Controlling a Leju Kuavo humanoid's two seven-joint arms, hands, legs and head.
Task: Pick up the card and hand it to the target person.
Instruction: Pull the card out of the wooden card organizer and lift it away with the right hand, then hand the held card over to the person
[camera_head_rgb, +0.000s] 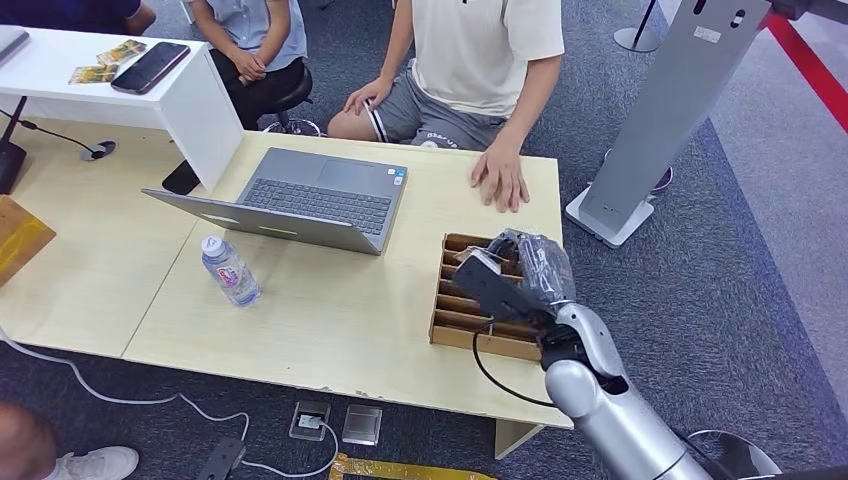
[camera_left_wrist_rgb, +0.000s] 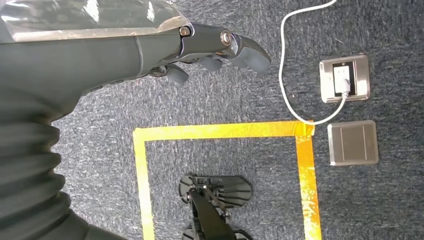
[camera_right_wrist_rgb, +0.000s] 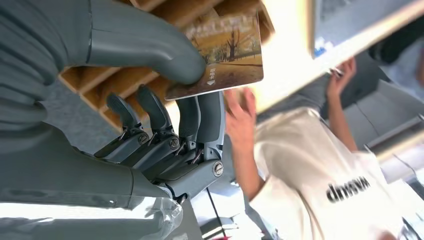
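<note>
While the left hand (camera_left_wrist_rgb: 200, 50) hangs empty with fingers loosely apart, the right hand (camera_right_wrist_rgb: 165, 120) pinches a glossy tree-printed card (camera_right_wrist_rgb: 227, 60) above the slotted wooden card rack (camera_head_rgb: 470, 320).

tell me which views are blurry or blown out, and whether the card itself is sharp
Right wrist view: the card pinched by the right hand is sharp, its printed picture readable; the person behind is soft and blurred, and the table is washed out to near white. Head view: evenly lit and sharp, no strong glare. Left wrist view: sharp carpet, with bright glare on the left hand cover.
</note>
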